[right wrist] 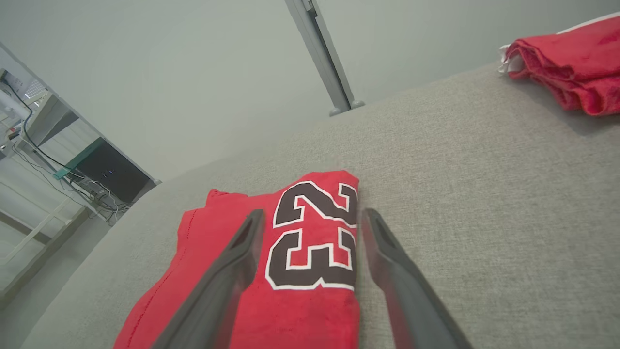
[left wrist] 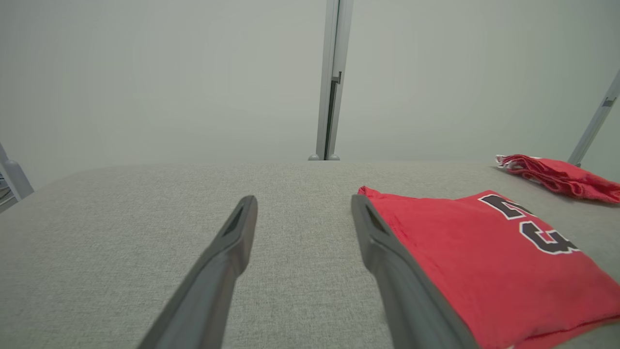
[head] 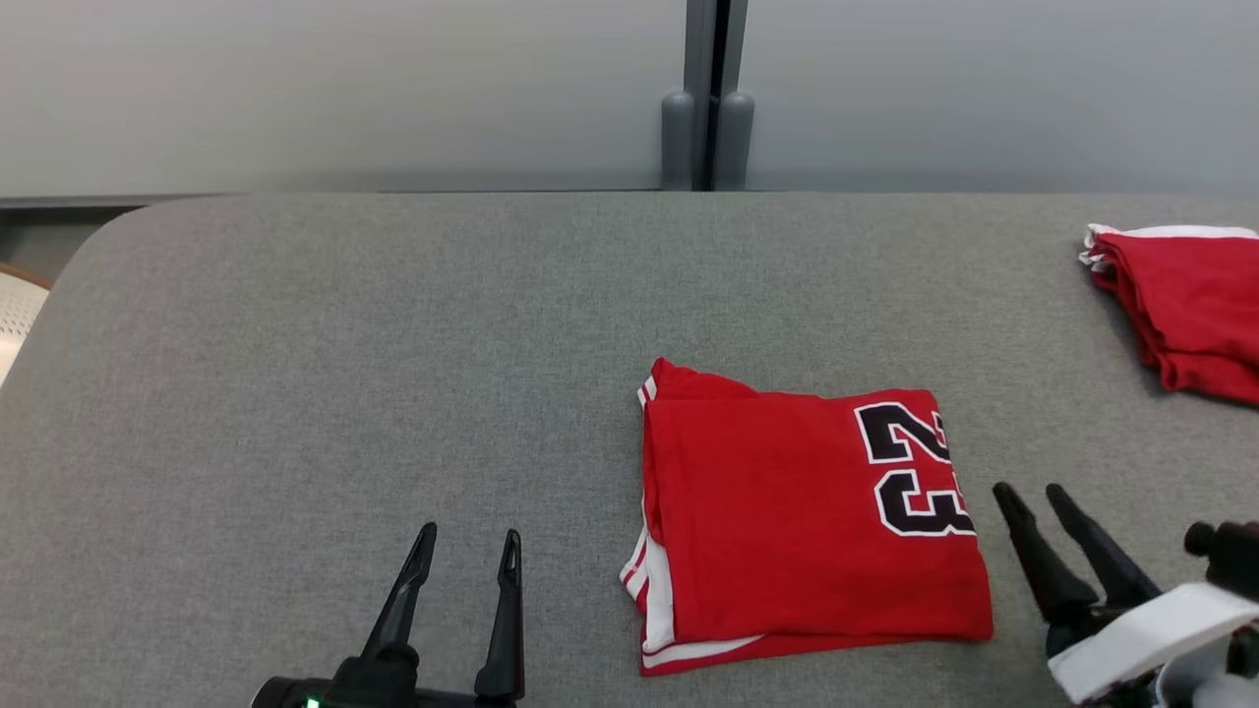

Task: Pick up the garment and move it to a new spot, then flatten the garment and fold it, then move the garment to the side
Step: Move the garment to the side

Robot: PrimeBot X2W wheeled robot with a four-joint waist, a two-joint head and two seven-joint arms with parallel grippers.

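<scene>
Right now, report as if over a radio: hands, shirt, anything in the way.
Left hand open, empty, left of shirt. Right hand open, empty, by its right edge. Folded shirt flat on table. Second red garment far right, apart.

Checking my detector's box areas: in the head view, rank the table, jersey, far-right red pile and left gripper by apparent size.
1. Table
2. Jersey
3. Left gripper
4. Red pile
</scene>
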